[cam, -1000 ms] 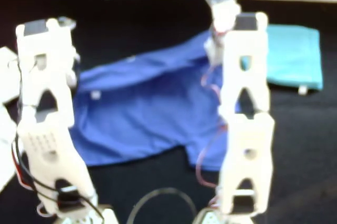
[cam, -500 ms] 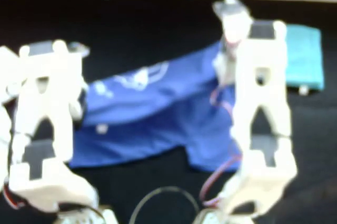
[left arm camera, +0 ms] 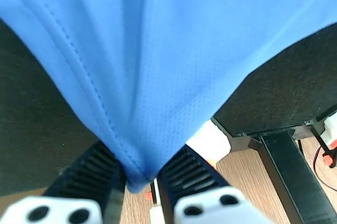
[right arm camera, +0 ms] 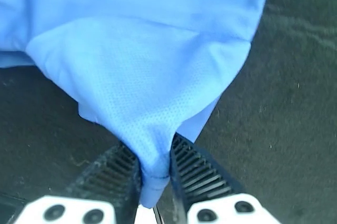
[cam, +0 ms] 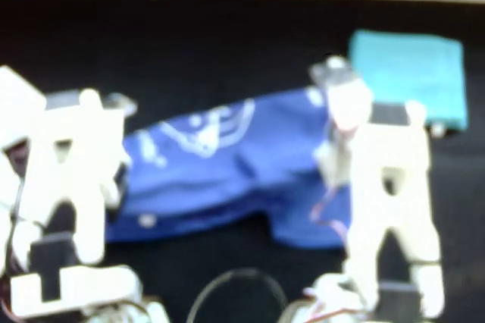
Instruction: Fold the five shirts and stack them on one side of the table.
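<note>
1. Where the blue shirt [cam: 227, 164] lies stretched and rumpled across the black table [cam: 189, 35], white print shows on its upper surface, and the cloth is doubled into long folds.
2. The left gripper [left arm camera: 138, 179] is clenched on the blue shirt, with a stitched edge of the cloth pinched between its ribbed black fingers [left arm camera: 92, 174].
3. The right gripper [right arm camera: 155, 174] is also clamped on the blue shirt, with a corner of the fabric bunched tight between its fingers [right arm camera: 197, 174].
4. The left arm [cam: 68, 179] stands at the blue shirt's left end and the right arm [cam: 390, 194] at its right end.
5. A folded teal shirt [cam: 409, 80] lies flat just beyond the blue shirt's right end, on the far side from the arms.
</note>
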Controlling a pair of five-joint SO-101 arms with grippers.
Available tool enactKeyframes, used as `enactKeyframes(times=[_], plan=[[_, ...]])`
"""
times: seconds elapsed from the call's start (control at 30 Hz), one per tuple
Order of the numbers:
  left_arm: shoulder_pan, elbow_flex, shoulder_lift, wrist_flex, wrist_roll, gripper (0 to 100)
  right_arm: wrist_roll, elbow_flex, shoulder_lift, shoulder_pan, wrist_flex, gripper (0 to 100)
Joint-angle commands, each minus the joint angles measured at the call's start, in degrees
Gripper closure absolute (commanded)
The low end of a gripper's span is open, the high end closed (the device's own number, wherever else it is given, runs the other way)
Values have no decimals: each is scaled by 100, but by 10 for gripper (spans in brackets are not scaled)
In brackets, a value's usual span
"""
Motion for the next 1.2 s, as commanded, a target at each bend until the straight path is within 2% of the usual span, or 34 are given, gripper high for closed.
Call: enactKeyframes(times=[0.0, 0.13, 0.3, 0.57, 0.7, 0.8, 0.97, 1.1, 1.17], plan=[[92, 136, -338, 26, -44, 991, 229, 75, -409, 303, 110, 993], [92, 400, -374, -88, -44, 991, 431, 409, -646, 365, 391, 993], [92, 787, -356, -791, -35, 991, 422, 1297, -963, 330, -57, 993], [66, 884, -382, -905, -35, 985, 422, 1903, -1033, 330, -585, 990], [48, 804, -400, -862, -26, 884, 422, 1604, -1077, 180, -163, 862], [40, 400, -409, -633, -18, 801, 422, 1086, -1086, -92, 338, 781], [-48, -1121, -409, 79, -9, 784, 378, -286, -1077, -409, 927, 794], [-259, -2044, -338, 70, -9, 796, 352, -813, -901, -435, 444, 808], [-233, -2062, -330, 18, 0, 873, 158, -681, -655, -444, -171, 891]])
